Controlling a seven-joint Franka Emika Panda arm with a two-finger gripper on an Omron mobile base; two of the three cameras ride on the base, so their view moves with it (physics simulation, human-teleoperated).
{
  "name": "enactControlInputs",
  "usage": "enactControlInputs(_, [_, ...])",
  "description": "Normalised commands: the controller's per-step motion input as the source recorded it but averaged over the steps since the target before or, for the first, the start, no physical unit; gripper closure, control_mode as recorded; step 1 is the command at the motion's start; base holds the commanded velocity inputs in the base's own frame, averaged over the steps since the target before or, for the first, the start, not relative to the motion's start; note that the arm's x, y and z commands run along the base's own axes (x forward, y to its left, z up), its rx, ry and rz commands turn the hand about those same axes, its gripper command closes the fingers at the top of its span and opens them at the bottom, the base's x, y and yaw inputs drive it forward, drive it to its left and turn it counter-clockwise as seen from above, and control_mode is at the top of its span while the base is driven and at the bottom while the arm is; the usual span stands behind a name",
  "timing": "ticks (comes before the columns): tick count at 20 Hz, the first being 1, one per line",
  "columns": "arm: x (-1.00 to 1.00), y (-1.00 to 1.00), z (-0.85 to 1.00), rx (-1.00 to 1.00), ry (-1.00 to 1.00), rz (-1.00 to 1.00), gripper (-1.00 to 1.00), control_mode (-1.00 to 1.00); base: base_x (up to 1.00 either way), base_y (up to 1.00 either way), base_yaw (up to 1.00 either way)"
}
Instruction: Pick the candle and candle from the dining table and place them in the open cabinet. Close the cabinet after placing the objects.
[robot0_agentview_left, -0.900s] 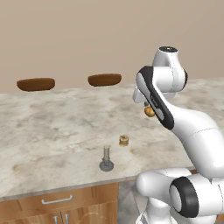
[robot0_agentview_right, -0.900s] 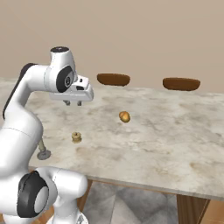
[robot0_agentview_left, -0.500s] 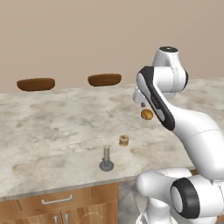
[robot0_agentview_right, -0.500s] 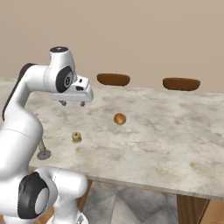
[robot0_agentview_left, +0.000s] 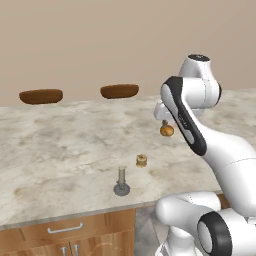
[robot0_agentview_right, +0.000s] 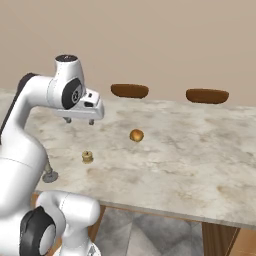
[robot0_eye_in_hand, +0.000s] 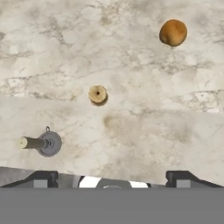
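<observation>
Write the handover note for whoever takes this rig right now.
Gripper: open, empty, raised above the table.
Taper candle: upright on its dish near the table's front edge.
Stubby candle: on the table just behind the taper, apart from it.
Orange ball: farther back, not part of the job.
Done: nothing placed.
Left: pick both candles, put them in the cabinet, close it.

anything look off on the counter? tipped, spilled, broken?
Nothing stands out. The taper candle stands upright on its dish base, the stubby candle sits upright beside it, apart from it, and the orange ball rests intact further back on the dining table. No spills show.
</observation>
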Motion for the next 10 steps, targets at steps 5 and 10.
enactControlInputs(5, [-0.30,0.03,-0.09,0.05,-0.14,0.28,-1.00,-1.00,0.00,0.00,0.00])
enactControlInputs(10, [-0.28,0.00,-0.12,0.04,-0.19,0.41,-1.00,-1.00,0.00,0.00,0.00])
